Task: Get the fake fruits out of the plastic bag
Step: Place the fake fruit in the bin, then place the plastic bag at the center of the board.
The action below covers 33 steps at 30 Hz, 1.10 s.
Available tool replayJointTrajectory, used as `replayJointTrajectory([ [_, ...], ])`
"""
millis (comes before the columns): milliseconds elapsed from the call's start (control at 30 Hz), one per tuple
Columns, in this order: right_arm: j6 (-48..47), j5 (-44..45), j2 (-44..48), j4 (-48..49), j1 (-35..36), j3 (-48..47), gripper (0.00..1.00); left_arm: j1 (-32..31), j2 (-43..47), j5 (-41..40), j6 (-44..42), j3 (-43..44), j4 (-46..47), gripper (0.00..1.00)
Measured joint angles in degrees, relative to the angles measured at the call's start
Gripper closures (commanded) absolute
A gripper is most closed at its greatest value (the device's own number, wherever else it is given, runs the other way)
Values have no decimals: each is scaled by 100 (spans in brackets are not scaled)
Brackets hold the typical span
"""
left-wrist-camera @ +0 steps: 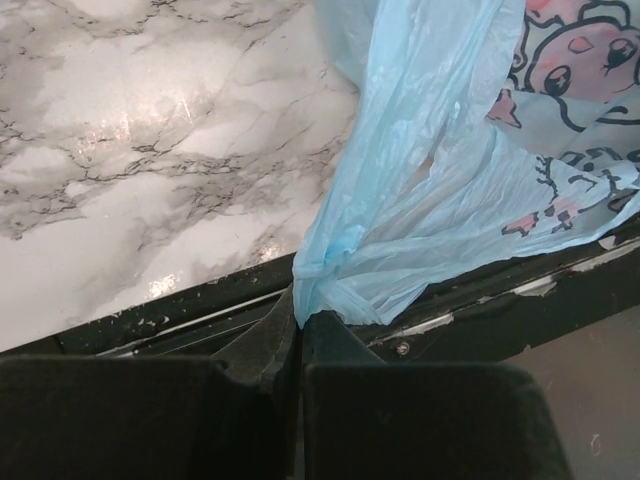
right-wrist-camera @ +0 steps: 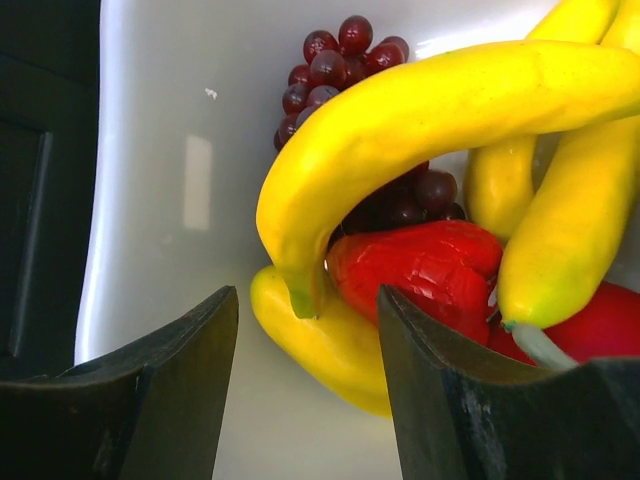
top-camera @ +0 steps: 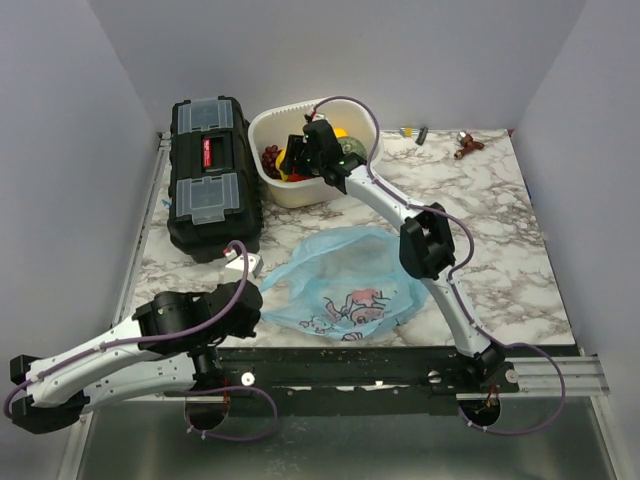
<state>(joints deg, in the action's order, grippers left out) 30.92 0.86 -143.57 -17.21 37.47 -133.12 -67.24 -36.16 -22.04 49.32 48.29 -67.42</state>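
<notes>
Bag point(left-wrist-camera: 430, 200) in left tool point(left-wrist-camera: 298, 312), wrist-view only

The light-blue plastic bag point(top-camera: 345, 280) lies crumpled at lower centre of the top view, cartoon-girl print up. Yellow bananas point(right-wrist-camera: 400, 110), a dark purple grape bunch point(right-wrist-camera: 330, 65) and a red piece point(right-wrist-camera: 420, 265) lie piled together in the white tub point(top-camera: 300, 192) at upper centre

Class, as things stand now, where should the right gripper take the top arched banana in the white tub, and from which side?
Probably across the middle of the arch of the top banana, from straight above. That stretch sits highest, over the grapes and red piece, and looks slim enough for the open right gripper. The wall of the white tub blocks a sideways approach.
</notes>
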Motion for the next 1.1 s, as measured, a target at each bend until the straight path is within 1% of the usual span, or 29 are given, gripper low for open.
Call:
replayJointTrajectory([
  [100, -81, 2, 142, -258, 0, 28, 37, 0, -225, -7, -4, 0, 9, 100],
  [200, -144, 37, 498, -531, 0, 197, 35, 0, -485, -35, -59, 0, 68, 100],
  [333, -238, 247, 1495, -861, 0, 870, 33, 2, -946, -142, -256, 9, 446, 100],
  [400, -286, 450, 2188, -973, 0, 1386, 32, 17, -1163, -166, -343, 70, 616, 100],
  [500, -358, 772, 3241, -1021, 2, 2203, 29, 90, -1716, -205, -496, 339, 927, 100],
  [633, -411, 1137, 4850, -1019, 0, 3644, 25, 284, -2404, -210, -737, 804, 1287, 100],
  [767, -396, 1379, 6306, -1038, -11, 5003, 22, 553, -2881, -138, -918, 1130, 1569, 99],
  [833, -356, 1478, 6942, -1091, -9, 5563, 21, 684, -3086, -55, -979, 1246, 1683, 91],
  [933, -289, 1569, 7899, -1279, -9, 6223, 17, 868, -3348, 162, -1062, 1360, 1832, 73],
  [1033, -240, 1652, 8590, -1462, -9, 6443, 14, 951, -3421, 328, -1091, 1416, 1847, 55],
  [1100, -223, 1718, 9036, -1626, -9, 6492, 13, 990, -3418, 382, -1097, 1467, 1821, 46],
])
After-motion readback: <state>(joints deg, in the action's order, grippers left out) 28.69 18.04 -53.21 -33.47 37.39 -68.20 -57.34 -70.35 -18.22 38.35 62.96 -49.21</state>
